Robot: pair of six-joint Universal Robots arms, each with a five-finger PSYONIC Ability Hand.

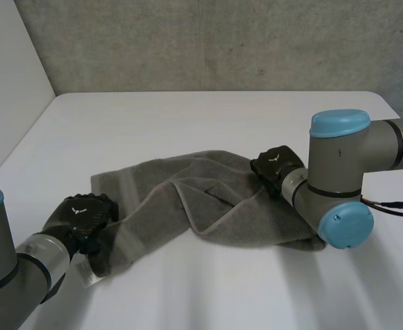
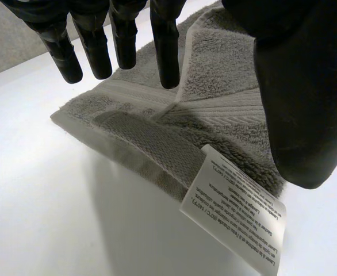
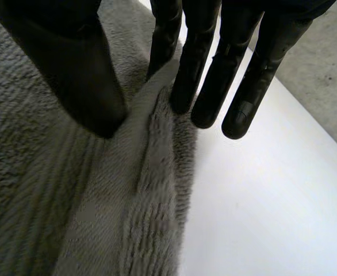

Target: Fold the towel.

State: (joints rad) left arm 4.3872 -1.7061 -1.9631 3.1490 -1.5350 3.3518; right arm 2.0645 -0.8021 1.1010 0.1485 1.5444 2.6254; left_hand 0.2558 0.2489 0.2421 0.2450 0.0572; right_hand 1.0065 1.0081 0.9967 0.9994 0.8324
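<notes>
A crumpled grey terry towel (image 1: 208, 206) is lying across the middle of the white counter (image 1: 188, 117), stretching from about 8 o'clock to about 3 o'clock, with one flap folding over near its centre. The black left hand (image 1: 84, 216) is sitting at the towel's 8 o'clock end. In the left wrist view its fingers (image 2: 167, 52) are hanging straight and spread over the towel's corner and its thumb (image 2: 295, 103) is standing apart from them, so the hand is holding nothing. A white printed care label (image 2: 237, 221) is sticking out from that corner, just beside the thumb. The black right hand (image 1: 277, 165) is moving at the towel's 2 o'clock edge. Its fingers (image 3: 206, 75) are reaching straight down at the hem where cloth meets counter, and its thumb (image 3: 82, 75) is lying on the pile, with a raised ridge of towel pinched between them.
</notes>
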